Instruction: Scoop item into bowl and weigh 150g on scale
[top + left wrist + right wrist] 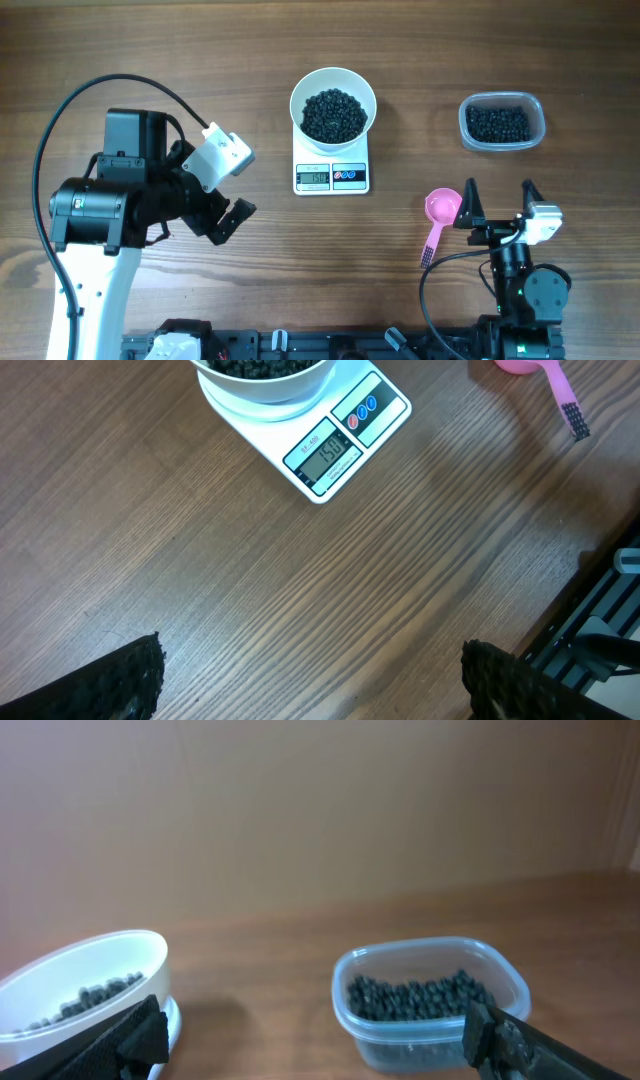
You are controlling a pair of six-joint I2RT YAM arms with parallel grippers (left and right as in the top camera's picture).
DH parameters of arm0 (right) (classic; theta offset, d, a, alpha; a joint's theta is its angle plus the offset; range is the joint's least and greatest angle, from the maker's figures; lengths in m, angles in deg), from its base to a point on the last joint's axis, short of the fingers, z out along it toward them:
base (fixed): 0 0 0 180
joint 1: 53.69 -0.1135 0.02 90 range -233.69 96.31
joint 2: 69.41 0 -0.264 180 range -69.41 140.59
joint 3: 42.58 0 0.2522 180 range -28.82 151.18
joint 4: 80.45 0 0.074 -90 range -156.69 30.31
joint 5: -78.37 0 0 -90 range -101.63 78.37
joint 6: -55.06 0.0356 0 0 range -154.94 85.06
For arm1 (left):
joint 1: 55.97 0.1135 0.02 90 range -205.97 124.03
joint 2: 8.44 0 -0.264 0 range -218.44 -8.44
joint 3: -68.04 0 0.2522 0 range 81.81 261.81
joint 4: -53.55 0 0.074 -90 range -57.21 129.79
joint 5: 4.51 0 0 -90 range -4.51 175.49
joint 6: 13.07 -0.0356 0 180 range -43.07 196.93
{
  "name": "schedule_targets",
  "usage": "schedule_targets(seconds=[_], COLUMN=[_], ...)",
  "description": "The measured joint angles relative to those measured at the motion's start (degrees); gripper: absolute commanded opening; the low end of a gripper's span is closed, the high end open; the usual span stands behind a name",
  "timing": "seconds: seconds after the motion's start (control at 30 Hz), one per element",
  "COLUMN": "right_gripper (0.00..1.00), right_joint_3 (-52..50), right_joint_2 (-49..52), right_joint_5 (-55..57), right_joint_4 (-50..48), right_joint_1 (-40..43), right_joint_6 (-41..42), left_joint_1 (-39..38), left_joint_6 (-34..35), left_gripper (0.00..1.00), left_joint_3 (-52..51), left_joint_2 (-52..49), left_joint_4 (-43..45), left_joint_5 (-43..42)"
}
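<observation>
The white bowl (pixel 296 100) stands on the white scale (pixel 332 177) and holds a heap of black beans (pixel 334 115). The scale's display (pixel 328 455) reads 150, and the bowl (pixel 262 388) sits just behind it. My left gripper (pixel 222 226) hangs open over bare table left of the scale, with nothing between its fingers (pixel 135 675). Near the front right my right gripper (pixel 499 200) also stands open and empty. It faces the clear tub (pixel 345 972) of beans (pixel 420 997), with the bowl (pixel 95 960) at its left.
A pink scoop (pixel 443 207) lies on the table just left of the right gripper, handle toward the front edge. The clear tub (pixel 465 125) with remaining beans (pixel 498 122) stands at the back right. A black rail runs along the front edge (pixel 330 345).
</observation>
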Motion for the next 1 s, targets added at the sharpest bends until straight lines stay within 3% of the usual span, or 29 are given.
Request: schedule_targets(seconds=[0.33,1.0], right_gripper=[1.00,1.00], right_joint_3=[-0.1,-0.1], right_joint_2=[0.0,-0.1], right_joint_5=[0.0,0.0], right_joint_4=[0.9,0.9], right_joint_1=[0.0,0.0], right_joint_6=[-4.5,-5.2], left_joint_1=[0.0,0.0], left_joint_6=[0.0,0.0], left_gripper=[1.00,1.00], left_joint_3=[0.0,0.0], left_joint_2=[0.0,0.0], left_joint_4=[0.0,0.0], left_joint_5=[0.0,0.0])
